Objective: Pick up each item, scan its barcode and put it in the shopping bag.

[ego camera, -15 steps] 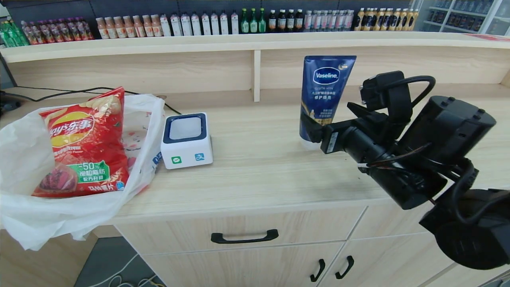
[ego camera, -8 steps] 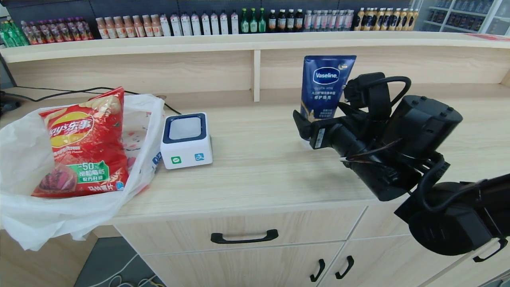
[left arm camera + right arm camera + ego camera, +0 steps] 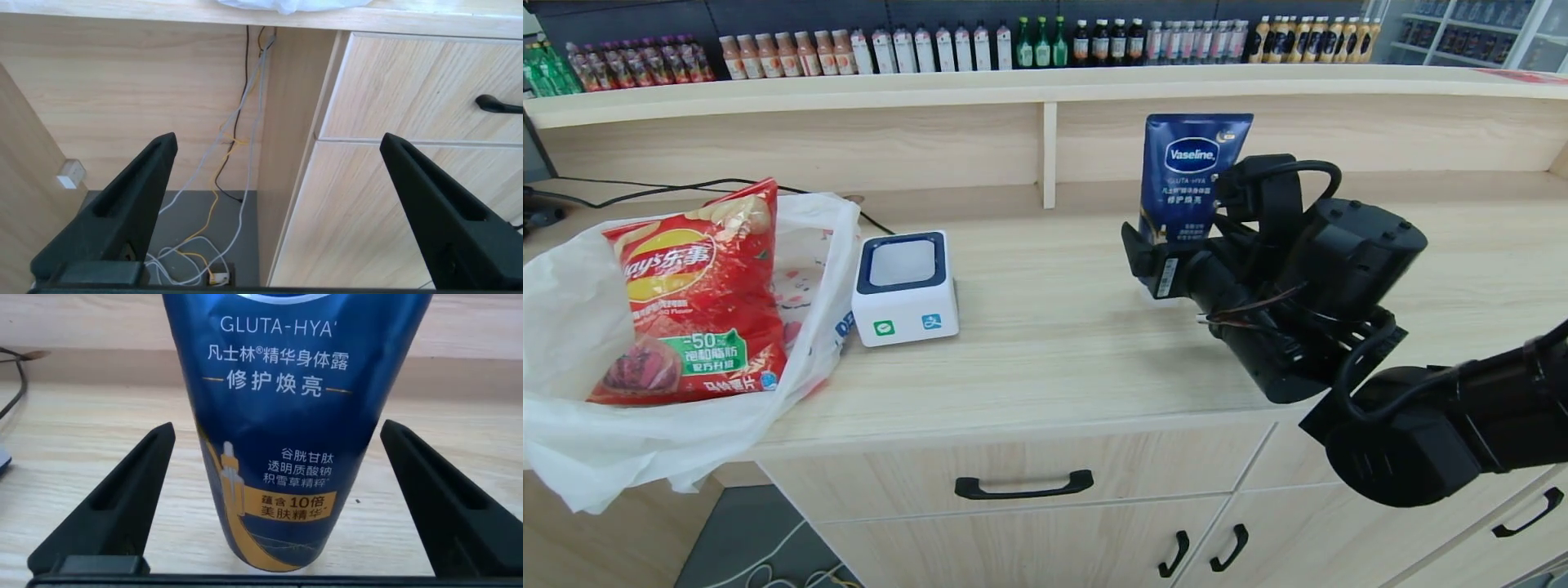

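Mostly a tipping risk w/ the lotion tube (image 3: 1192,175): stands upright on its cap at 1 o'clock on the countertop (image 3: 1045,351), tall on a narrow base, so could go over toward 12 if bumped by one finger first or approached off-centre. Soft-walled too, so could buckle or slip up out of the pinch if clamped too hard. If clamped too low near the cap, might swing on the lift & spoil lining up over the scanner (image 3: 905,286), off at 9 o'clock from tube. Barcode side not visible, so prob. needs a wrist turn.

Right gripper (image 3: 278,429) spread wide, released, straddling tube's lower body w/ a gap each side, nothing held. Forearm low over the counter, angled in from 5 o'clock, wrist approx. level. Left gripper (image 3: 278,139) likewise spread & empty, hanging below counter level, facing the drawer fronts (image 3: 409,90).

Shopping bag (image 3: 572,441) at far 9 o'clock edge, chips bag (image 3: 694,294) inside.
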Robot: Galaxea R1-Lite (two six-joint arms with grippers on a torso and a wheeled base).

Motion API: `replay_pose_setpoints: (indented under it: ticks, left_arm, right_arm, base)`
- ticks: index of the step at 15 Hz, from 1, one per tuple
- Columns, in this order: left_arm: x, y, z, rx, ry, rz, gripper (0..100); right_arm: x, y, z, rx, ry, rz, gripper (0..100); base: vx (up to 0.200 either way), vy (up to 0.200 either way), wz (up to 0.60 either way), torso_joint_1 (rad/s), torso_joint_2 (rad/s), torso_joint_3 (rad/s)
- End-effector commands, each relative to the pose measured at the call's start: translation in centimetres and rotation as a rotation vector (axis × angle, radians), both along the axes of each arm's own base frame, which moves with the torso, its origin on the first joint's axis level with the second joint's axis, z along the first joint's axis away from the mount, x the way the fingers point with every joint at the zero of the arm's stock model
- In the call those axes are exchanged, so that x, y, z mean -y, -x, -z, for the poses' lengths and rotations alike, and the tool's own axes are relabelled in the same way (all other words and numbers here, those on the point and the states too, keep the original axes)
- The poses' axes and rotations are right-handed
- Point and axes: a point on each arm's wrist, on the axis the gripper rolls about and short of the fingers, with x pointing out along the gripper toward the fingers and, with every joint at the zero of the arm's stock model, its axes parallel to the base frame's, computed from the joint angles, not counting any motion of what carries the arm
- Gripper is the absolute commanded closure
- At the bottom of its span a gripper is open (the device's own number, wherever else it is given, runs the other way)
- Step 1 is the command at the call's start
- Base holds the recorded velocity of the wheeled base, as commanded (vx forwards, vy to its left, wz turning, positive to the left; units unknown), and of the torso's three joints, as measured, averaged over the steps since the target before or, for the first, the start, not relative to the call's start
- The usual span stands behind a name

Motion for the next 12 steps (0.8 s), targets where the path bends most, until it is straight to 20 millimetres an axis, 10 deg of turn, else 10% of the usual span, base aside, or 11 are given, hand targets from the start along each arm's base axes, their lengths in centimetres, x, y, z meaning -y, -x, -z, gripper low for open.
replay_pose_setpoints:
  ticks: [1, 8, 9, 12]
  left_arm:
    - [0.0, 0.0, 0.0, 0.0, 0.0, -0.002, 0]
    - [0.0, 0.0, 0.0, 0.0, 0.0, 0.0, 0]
    - [0.0, 0.0, 0.0, 0.0, 0.0, 0.0, 0]
    - [0.0, 0.0, 0.0, 0.0, 0.0, 0.0, 0]
  right_arm:
    - [-0.3, -0.4, -0.1, 0.008, -0.013, 0.017, 0]
    - [-0.7, -1.4, 0.1, 0.011, -0.017, 0.03, 0]
    - [-0.6, -1.5, 0.1, 0.012, -0.018, 0.034, 100]
    - [-0.5, -1.3, 0.2, 0.013, -0.015, 0.035, 100]
  base:
    - [0.0, 0.0, 0.0, 0.0, 0.0, 0.0]
    - [0.0, 0.0, 0.0, 0.0, 0.0, 0.0]
    - [0.0, 0.0, 0.0, 0.0, 0.0, 0.0]
    - [0.0, 0.0, 0.0, 0.0, 0.0, 0.0]
